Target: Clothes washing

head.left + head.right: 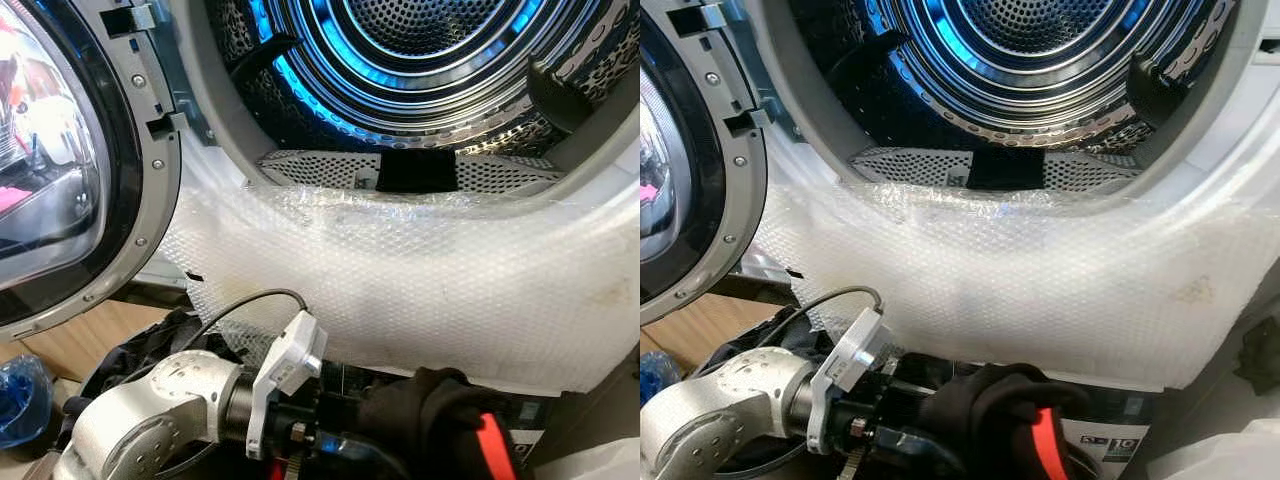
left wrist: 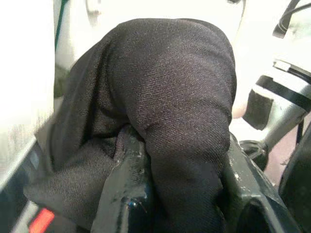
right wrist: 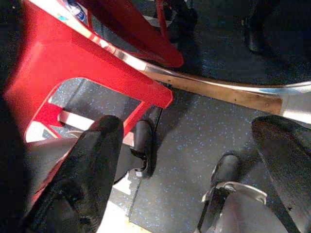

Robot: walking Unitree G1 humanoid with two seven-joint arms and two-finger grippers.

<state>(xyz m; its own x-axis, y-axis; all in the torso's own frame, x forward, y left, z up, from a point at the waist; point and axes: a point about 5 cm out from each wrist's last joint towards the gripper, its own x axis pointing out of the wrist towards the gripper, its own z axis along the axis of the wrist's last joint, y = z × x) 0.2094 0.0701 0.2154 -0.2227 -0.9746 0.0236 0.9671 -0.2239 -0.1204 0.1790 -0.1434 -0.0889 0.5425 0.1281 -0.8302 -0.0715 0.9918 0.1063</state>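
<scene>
The washing machine's drum [image 1: 430,60] stands open in front of me, lit blue inside, with bubble wrap [image 1: 420,280] draped over its lower rim. Below that rim my left gripper [image 2: 180,194] is shut on a black garment [image 1: 420,405], which bulges over both fingers [image 2: 126,194] in the left wrist view. A red strip [image 1: 495,445] shows beside the cloth. The silver left arm [image 1: 150,410] reaches in from the lower left. My right gripper [image 3: 189,160] hangs open over a dark speckled floor, nothing between its fingers.
The round glass door [image 1: 60,170] is swung open at the left. More dark clothing [image 1: 150,345] lies under the left arm, and a blue bag [image 1: 20,395] sits at the far left. A red plastic stool [image 3: 73,63] stands by the right gripper.
</scene>
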